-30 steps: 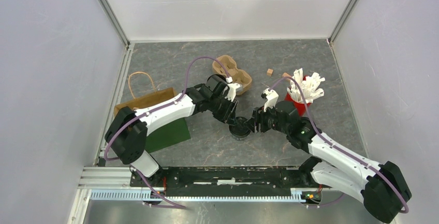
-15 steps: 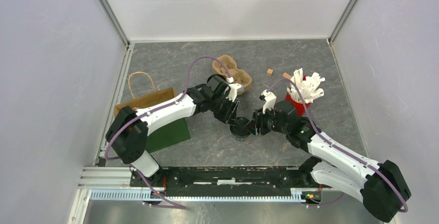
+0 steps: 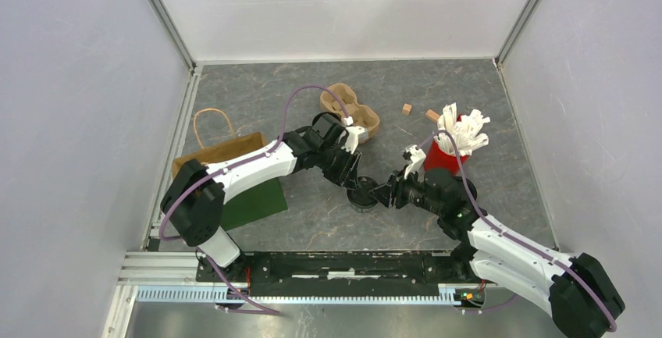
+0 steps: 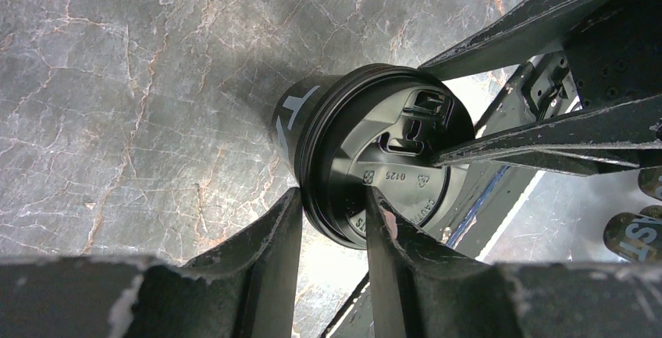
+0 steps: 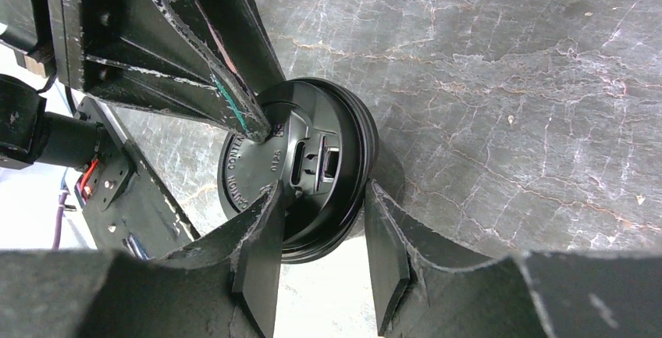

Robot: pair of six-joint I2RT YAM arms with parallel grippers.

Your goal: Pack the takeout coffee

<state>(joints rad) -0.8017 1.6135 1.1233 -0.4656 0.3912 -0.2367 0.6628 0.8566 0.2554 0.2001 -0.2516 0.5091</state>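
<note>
The takeout coffee (image 3: 361, 194), a small black cup with a round black lid, stands on the grey table between both arms. My left gripper (image 3: 354, 183) comes in from the far left. In the left wrist view it (image 4: 332, 197) straddles the lid's rim, one finger outside and one on the lid top (image 4: 375, 166). My right gripper (image 3: 382, 195) comes in from the right. In the right wrist view it (image 5: 324, 190) straddles the opposite rim of the lid (image 5: 304, 158) the same way. Both look closed on the rim.
A brown paper bag (image 3: 218, 151) lies at the left, its side green. The brown pulp carrier tray (image 3: 351, 109) sits behind the cup. A red cup of white sticks (image 3: 457, 139) stands at the right, with two small wooden blocks (image 3: 407, 108) behind it.
My right arm's wrist and elbow have swung right and toward the near edge, while its fingers stay at the cup. The left arm and the cup have barely moved.
</note>
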